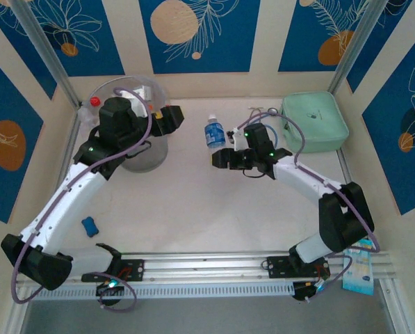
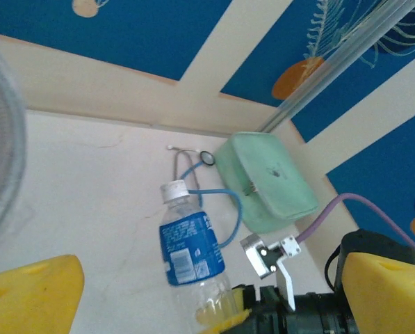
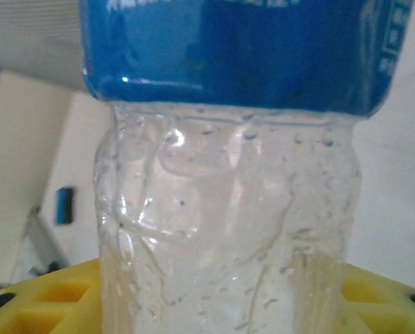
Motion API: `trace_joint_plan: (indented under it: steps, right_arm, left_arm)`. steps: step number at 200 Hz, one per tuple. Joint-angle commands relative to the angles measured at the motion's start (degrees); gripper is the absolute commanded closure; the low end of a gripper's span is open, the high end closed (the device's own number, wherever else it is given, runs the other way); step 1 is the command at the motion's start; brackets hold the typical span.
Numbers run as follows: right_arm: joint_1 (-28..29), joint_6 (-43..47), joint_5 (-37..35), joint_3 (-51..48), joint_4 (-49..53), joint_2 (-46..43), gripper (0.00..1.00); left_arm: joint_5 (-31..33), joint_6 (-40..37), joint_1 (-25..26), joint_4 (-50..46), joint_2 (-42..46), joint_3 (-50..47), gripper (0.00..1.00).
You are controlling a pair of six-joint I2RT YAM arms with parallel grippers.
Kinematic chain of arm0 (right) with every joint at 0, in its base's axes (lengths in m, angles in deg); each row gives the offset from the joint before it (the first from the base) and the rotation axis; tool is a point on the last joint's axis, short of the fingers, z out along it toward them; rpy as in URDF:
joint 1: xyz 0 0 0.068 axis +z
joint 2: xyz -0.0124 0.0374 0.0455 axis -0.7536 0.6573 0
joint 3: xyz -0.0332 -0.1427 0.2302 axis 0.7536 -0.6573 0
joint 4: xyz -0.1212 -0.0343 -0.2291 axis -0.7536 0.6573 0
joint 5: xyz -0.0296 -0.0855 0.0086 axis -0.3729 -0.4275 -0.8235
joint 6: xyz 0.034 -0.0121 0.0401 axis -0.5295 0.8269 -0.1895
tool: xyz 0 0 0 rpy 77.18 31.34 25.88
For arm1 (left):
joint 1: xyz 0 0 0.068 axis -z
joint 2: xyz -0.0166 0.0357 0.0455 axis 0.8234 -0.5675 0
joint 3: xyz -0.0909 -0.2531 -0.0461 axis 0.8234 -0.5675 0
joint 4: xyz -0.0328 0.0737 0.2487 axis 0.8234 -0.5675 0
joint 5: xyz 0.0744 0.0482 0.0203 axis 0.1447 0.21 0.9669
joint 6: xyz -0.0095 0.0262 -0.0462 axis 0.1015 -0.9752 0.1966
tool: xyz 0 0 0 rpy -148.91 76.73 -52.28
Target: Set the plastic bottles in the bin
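A clear plastic bottle (image 1: 214, 132) with a blue label and white cap is held tilted above mid-table. My right gripper (image 1: 220, 157) is closed around its lower body. In the right wrist view the bottle (image 3: 228, 229) sits between the yellow fingers (image 3: 47, 292), which press both of its sides. The left wrist view shows the same bottle (image 2: 190, 247) with the right gripper (image 2: 290, 313) at its base. The translucent bin (image 1: 134, 149) stands at the back left, a red cap (image 1: 94, 101) showing inside its rim. My left gripper (image 1: 171, 117) hovers open and empty by the bin's right edge.
A mint-green case (image 1: 315, 122) lies at the back right, with a blue-tubed stethoscope (image 2: 193, 163) beside it. A small blue object (image 1: 90, 226) lies near the left arm. A metal rail (image 1: 207, 264) runs along the front edge, and a packet (image 1: 360, 271) sits at its right end.
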Motion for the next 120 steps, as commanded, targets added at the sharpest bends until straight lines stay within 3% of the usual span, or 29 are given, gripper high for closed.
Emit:
trace_joint_plan:
  steps: [1, 30, 88, 120]
  right_arm:
    - [-0.1, 4.4, 16.5, -3.4, -9.3, -1.5, 0.65]
    - [2.0, 3.9, 18.2, -8.3, -18.9, -5.8, 0.93]
    - [5.4, 7.4, 13.6, -7.3, -20.3, -8.4, 0.98]
    - [6.5, 8.5, 11.7, -6.5, -20.1, -8.0, 0.99]
  left_arm:
    - [-3.9, 1.6, 0.5, 3.9, -2.1, -0.6, 0.03]
    - [-3.8, 1.0, 1.3, 2.2, -5.1, -0.6, 0.00]
    - [-4.5, 1.7, 4.8, 3.3, -9.4, -2.7, 0.01]
    - [-7.3, 4.0, 6.2, 6.8, -10.4, -4.6, 0.17]
